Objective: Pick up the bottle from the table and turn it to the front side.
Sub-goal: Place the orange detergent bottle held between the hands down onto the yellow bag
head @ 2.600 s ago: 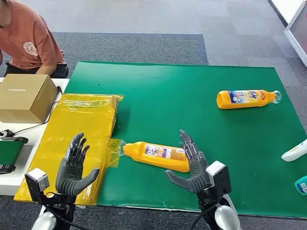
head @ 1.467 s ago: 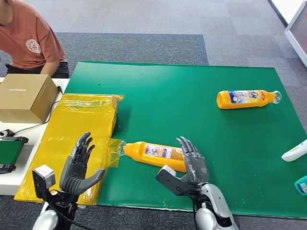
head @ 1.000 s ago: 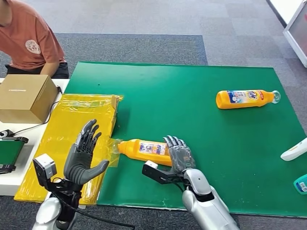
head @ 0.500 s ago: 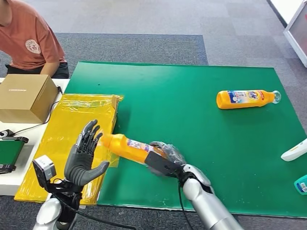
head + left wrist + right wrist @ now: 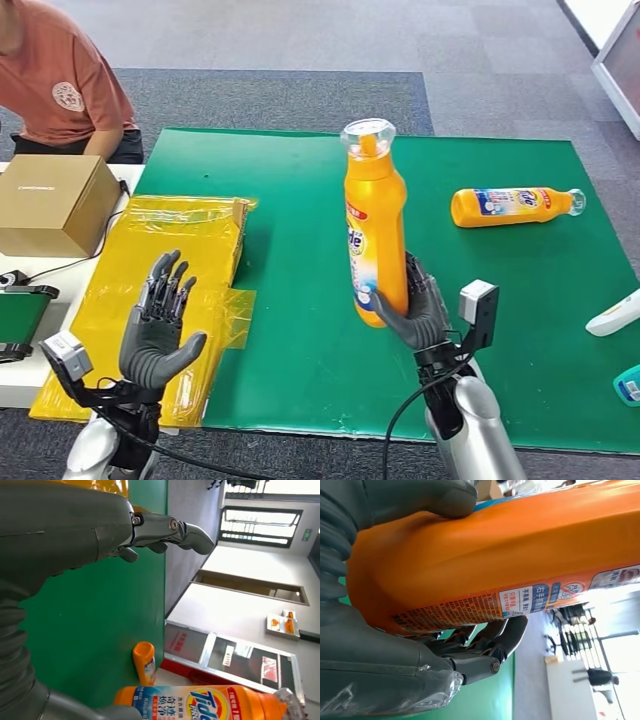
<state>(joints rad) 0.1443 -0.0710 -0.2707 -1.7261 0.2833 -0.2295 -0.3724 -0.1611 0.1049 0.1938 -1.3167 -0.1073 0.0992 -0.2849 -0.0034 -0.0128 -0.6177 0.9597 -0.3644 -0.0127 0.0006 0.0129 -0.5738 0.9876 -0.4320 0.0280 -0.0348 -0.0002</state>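
In the right hand (image 5: 416, 312), above the green mat (image 5: 483, 330), the orange bottle (image 5: 373, 228) stands upright, clear cap up, its label partly turned toward the robot. The hand grips it low on the body, thumb in front and fingers wrapped behind, as the right wrist view confirms. The bottle looks like stiff, smooth plastic, probably fairly heavy if full, so a grip this low may let it tip; a hold nearer the middle would seem steadier. The left hand (image 5: 157, 325) hovers off to the side over yellow plastic bags (image 5: 170, 255), fingers spread, holding nothing
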